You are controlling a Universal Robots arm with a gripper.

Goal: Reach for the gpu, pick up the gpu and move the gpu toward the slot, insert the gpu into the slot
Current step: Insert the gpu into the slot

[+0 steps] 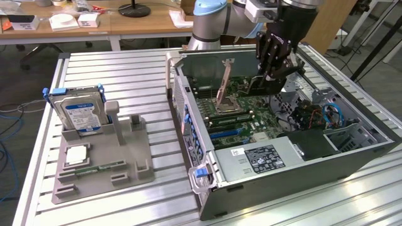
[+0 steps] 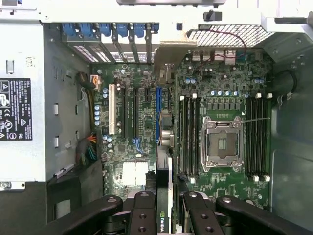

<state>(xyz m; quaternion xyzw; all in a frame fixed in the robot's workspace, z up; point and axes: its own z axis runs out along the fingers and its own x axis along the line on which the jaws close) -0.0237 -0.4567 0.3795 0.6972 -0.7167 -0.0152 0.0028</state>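
Gpu clamped edge-on between closed fingers, hanging above motherboard inside open computer case.

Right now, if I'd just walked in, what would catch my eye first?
The open computer case on the slatted table, its green motherboard laid bare. Above it the black tool holds the gpu edge-down over the board. At the exterior view's left, a blue-labelled hard drive stands upright in a grey holder.
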